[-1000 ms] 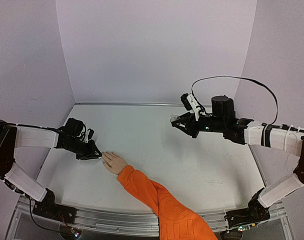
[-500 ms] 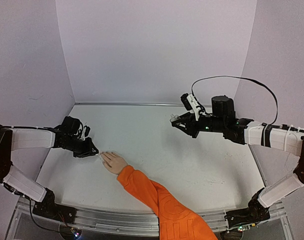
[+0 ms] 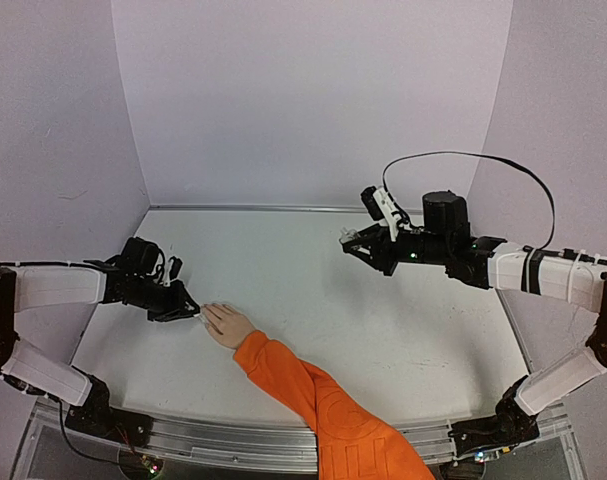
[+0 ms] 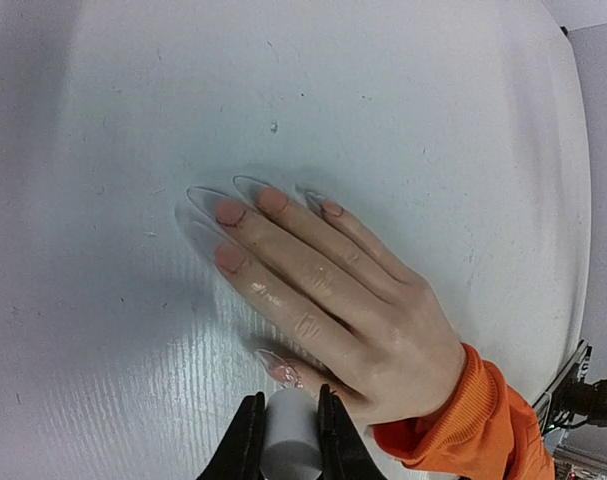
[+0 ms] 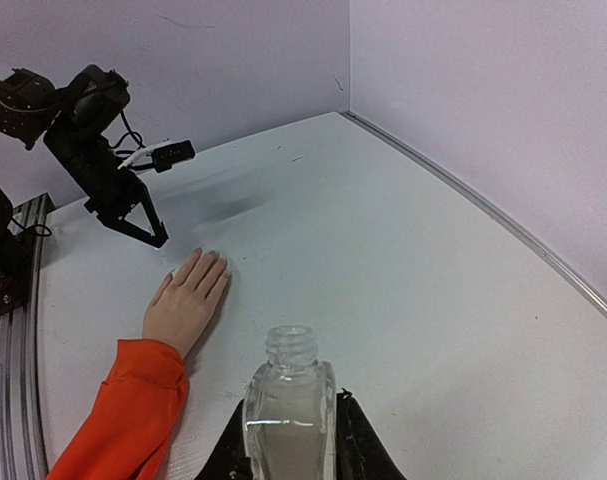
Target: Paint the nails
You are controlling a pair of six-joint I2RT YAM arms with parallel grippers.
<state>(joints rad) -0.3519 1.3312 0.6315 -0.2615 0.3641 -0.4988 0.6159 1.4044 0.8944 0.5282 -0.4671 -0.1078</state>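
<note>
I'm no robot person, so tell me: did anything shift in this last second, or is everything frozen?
Barely. The left arm eased slightly left and toward the near edge; its jaws stayed clamped on a small white cylinder near the nails of the hand. The right arm, gripping the open clear bottle, the hand and its orange sleeve stayed put. Nothing was grabbed or released.

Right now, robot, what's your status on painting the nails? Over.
Left gripper shut on small white cylinder, beside the thumb. Right gripper shut on open clear bottle. Hand flat on table, nails unblocked. Over.
</note>
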